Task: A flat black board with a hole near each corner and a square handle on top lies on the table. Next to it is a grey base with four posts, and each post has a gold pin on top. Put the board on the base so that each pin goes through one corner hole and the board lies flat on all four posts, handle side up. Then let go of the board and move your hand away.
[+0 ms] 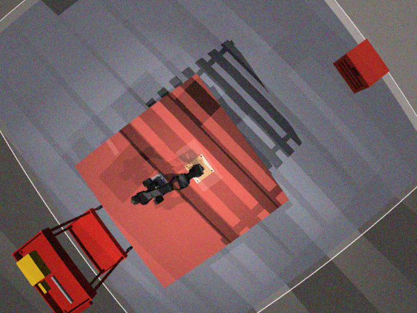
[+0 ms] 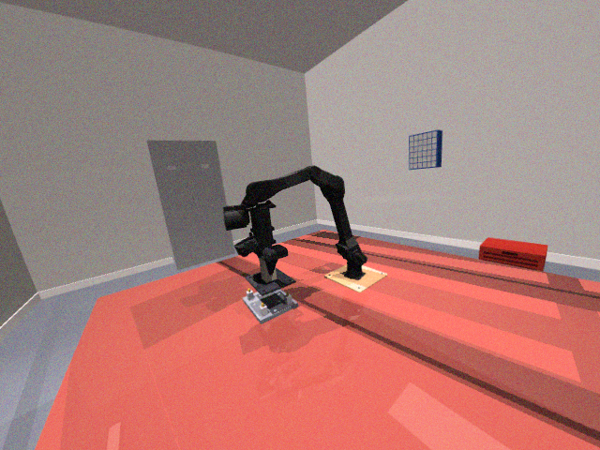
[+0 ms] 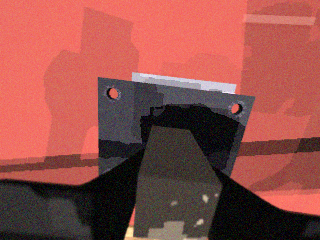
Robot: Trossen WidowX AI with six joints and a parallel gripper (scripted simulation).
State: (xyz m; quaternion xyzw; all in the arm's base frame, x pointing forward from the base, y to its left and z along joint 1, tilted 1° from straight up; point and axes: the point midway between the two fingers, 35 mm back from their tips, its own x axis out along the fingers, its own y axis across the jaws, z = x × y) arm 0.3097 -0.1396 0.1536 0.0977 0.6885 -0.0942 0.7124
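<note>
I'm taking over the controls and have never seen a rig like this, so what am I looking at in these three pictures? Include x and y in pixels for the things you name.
The black machine is a jointed arm, bolted to a tan plate (image 1: pixel 206 163) (image 2: pixel 370 277) on a red table top (image 1: pixel 161 235) (image 2: pixel 291 387). The first picture looks down from high above, the second from the side, and the third from the arm's wrist, over its fingers. Its gripper (image 2: pixel 267 271) is closed on the square handle (image 2: pixel 265 272) (image 3: pixel 175 155) of a flat black board (image 2: pixel 286 279) (image 3: pixel 117 120), which is held up above the grey base (image 1: pixel 156 176) (image 2: pixel 256 310). Gold-tipped posts (image 2: pixel 263 308) show at the base's near side, so the board is not seated yet.
</note>
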